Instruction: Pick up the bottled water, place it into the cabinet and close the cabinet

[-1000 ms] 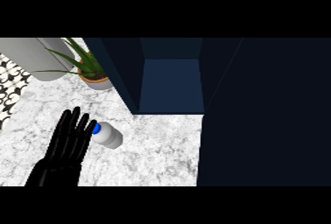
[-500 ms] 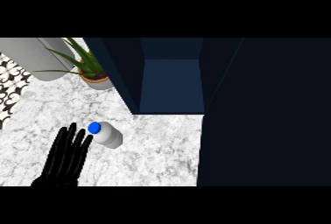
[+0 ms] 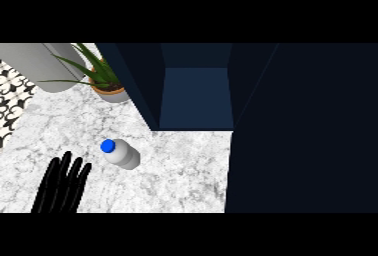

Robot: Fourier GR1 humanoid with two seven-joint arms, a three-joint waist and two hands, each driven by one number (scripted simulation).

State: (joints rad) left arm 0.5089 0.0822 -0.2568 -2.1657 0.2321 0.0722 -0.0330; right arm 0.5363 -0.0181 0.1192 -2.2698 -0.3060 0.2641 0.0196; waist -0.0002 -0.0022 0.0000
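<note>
Left robot hand [image 3: 63, 186] has pulled back toward the lower edge since the earlier frames — black fingers straight and spread, holding nothing, now apart from the bottle. White plastic water bottle with blue cap [image 3: 119, 154] stands on the white marbled bench [image 3: 177, 170], in front of the open dark-blue cabinet [image 3: 196, 97] — no readable label. Potted green plant [image 3: 103, 80] at back left.

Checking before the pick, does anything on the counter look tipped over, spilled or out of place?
Nothing stands out. The bottled water stands upright on the marble counter, blue cap on, no spill. The potted plant is upright, and the cabinet stands open.
</note>
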